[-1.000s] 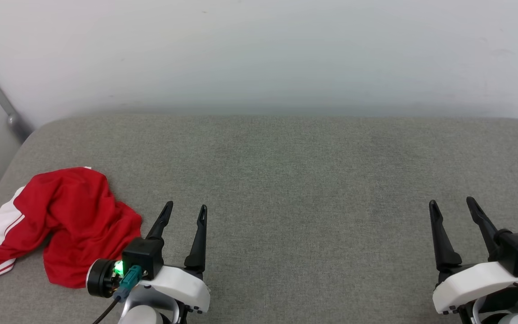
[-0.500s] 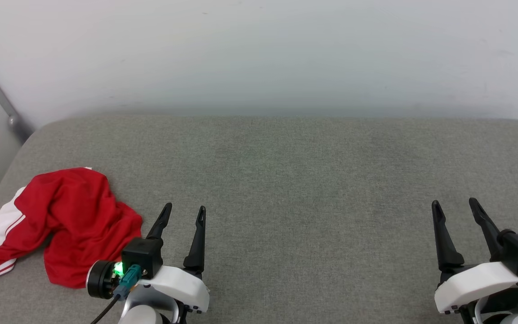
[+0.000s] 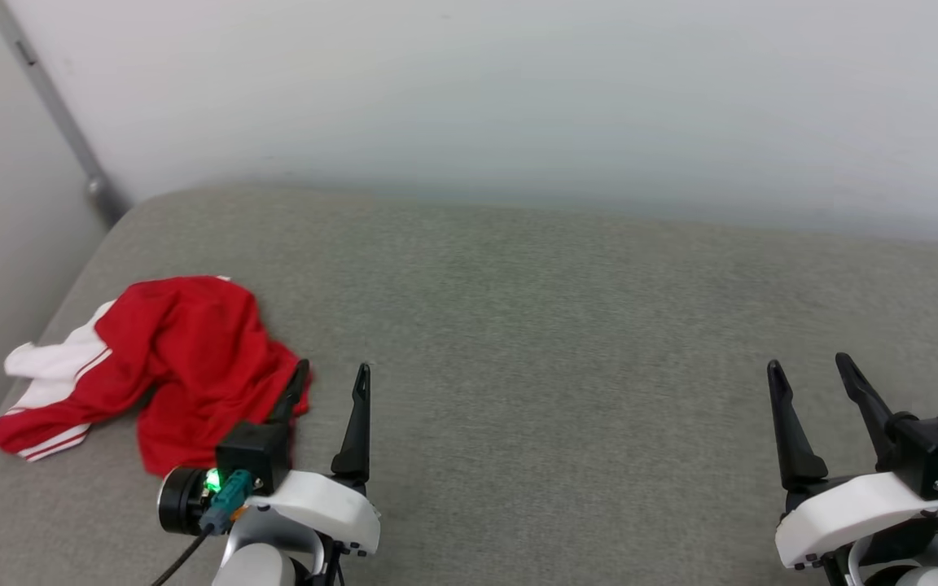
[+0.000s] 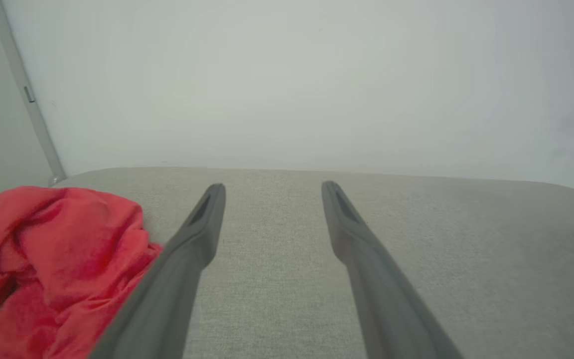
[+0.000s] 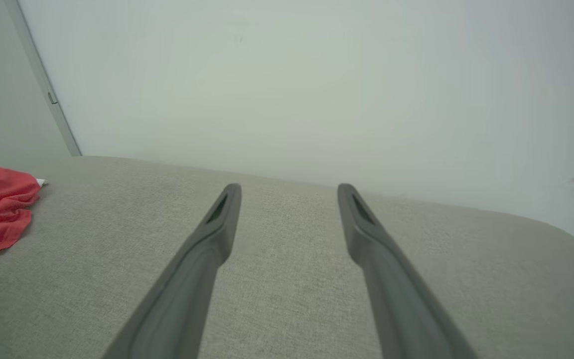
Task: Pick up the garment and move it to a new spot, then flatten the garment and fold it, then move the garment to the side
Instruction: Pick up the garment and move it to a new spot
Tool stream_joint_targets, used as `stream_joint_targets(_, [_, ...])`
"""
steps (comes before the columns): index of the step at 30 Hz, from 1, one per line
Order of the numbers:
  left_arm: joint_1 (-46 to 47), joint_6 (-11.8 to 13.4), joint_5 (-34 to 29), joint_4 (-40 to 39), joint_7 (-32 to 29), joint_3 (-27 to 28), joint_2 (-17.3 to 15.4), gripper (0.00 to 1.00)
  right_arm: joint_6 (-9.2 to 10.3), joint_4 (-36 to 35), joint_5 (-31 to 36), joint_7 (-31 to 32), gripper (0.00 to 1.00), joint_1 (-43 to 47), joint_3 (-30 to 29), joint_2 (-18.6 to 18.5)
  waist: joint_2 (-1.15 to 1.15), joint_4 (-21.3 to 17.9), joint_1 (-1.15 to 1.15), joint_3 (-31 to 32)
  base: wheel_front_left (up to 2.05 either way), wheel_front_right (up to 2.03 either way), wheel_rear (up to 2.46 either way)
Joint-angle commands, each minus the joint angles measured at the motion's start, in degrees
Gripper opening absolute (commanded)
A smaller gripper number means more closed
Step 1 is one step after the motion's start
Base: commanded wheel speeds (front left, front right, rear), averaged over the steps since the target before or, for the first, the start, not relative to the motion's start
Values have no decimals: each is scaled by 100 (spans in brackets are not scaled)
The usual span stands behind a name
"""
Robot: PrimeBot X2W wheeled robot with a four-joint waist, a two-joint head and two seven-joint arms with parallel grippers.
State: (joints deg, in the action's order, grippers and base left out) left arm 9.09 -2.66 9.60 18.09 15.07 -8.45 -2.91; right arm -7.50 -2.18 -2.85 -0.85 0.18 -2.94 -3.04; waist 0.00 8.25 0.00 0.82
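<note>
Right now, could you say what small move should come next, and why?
Probably shift the left gripper slightly to its left and down onto the garment: its fingers stand open and empty, and the garment lies crumpled just left of them on the grey cushion.

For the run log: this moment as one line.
stage: pre-pick | garment: crumpled, cushion left side | left gripper: open, beside garment | right gripper: open, empty
</note>
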Motion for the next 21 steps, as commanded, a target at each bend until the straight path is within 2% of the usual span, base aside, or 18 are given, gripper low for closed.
stream_joint_targets(1, [66,26,9,-26,15,24,3,100,2,-42,40,16,100,36,34,22,0,217,0,-18,0,0,0])
stream_joint_targets(13, [-19,61,-104,-89,14,330,1,100,2,-6,38,21,100,-127,289,20,0,1299,0,-104,0,0,0])
stream_joint_targets(21, [-78,94,-180,-165,15,542,0,100,3,8,42,5,100,-175,406,17,0,1857,0,-140,0,0,0])
